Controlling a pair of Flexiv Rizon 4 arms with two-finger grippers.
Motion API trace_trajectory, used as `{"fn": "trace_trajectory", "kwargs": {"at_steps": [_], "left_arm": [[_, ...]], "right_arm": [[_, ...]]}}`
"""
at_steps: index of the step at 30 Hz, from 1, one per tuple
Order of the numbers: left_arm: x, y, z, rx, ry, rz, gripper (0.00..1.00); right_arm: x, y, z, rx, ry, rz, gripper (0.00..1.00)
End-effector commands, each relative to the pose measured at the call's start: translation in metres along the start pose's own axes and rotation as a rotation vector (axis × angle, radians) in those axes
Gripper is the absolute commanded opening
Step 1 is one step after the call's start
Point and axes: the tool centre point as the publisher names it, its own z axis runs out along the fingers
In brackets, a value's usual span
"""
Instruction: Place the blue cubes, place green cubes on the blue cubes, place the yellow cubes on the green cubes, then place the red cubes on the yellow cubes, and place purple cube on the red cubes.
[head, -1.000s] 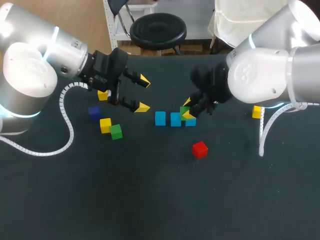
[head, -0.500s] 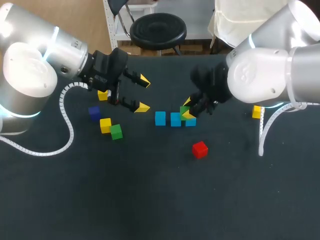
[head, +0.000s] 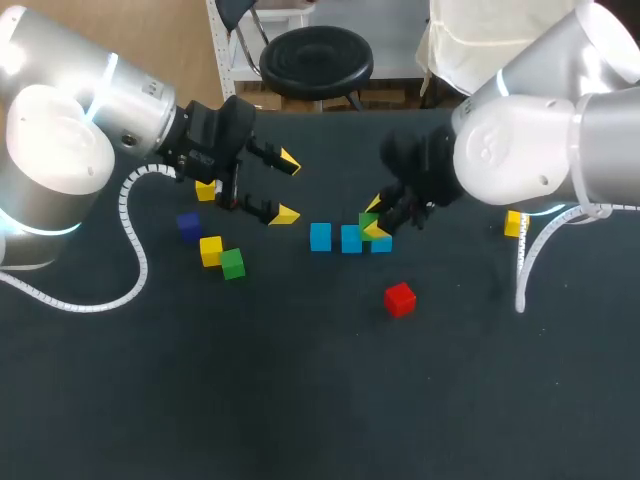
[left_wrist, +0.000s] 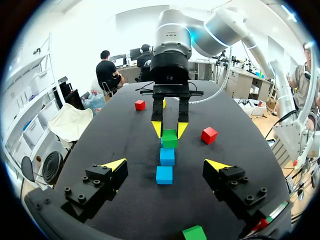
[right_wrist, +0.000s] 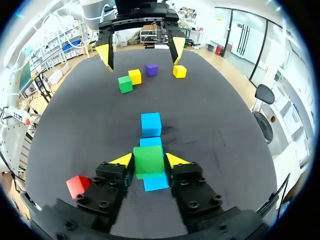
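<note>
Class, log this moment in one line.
right claw: shut on green cube, over gap between middle and end blue cubes | left claw: open, empty

Three small blue cubes (head: 320, 236) lie flat in a close, straight row. A bright green cube (head: 368, 221) is pinched from two sides by the right gripper (right_wrist: 148, 160) over the gap between the middle and end cubes of that row, though whether it rests on them cannot be told. Off the row's other end a second green cube (head: 233, 264) touches a yellow cube (head: 211, 250), with a dark purple cube (head: 188, 226) near them and another yellow cube (head: 206, 190) farther back; a red cube (head: 400, 299) sits alone in front of the row, a second red cube (left_wrist: 140, 104) lies behind it, and a third yellow cube (head: 514, 223) lies well apart past the row's end near the right gripper.
</note>
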Motion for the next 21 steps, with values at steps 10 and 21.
{"fn": "trace_trajectory", "kwargs": {"at_steps": [10, 21], "left_arm": [[0.001, 0.001, 0.0, 0.001, -0.003, 0.002, 1.0], [0.001, 0.001, 0.0, 0.001, -0.003, 0.002, 1.0]], "right_arm": [[-0.001, -0.002, -0.004, 0.005, -0.001, -0.001, 0.96], [0.002, -0.005, -0.01, 0.013, 0.013, -0.008, 0.41]]}}
